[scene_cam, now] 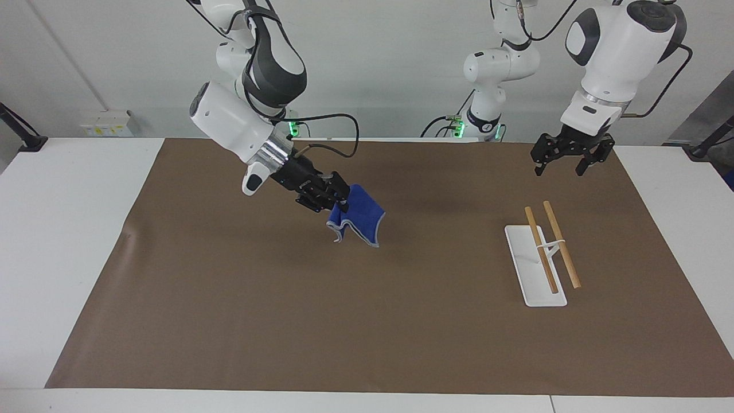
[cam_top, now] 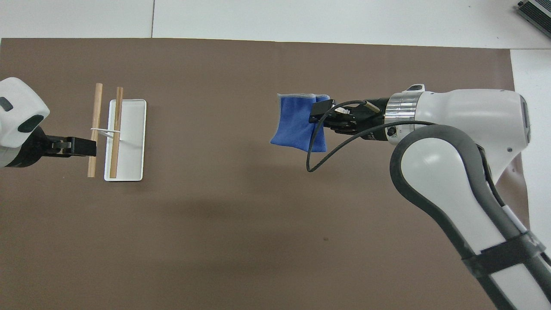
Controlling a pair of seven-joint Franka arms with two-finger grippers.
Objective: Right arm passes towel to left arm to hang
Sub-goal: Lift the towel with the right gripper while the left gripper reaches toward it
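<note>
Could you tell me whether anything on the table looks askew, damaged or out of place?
Nothing stands out. The towel hangs from the shut right gripper above the brown mat; the rack stands upright near the open left gripper.

Brown mat, white rack, grey device

A brown mat covers most of the white table. Toward the left arm's end a rack stands on the mat: a white tray carrying two parallel wooden rods. A grey device lies at the table's corner in the overhead view.
</note>
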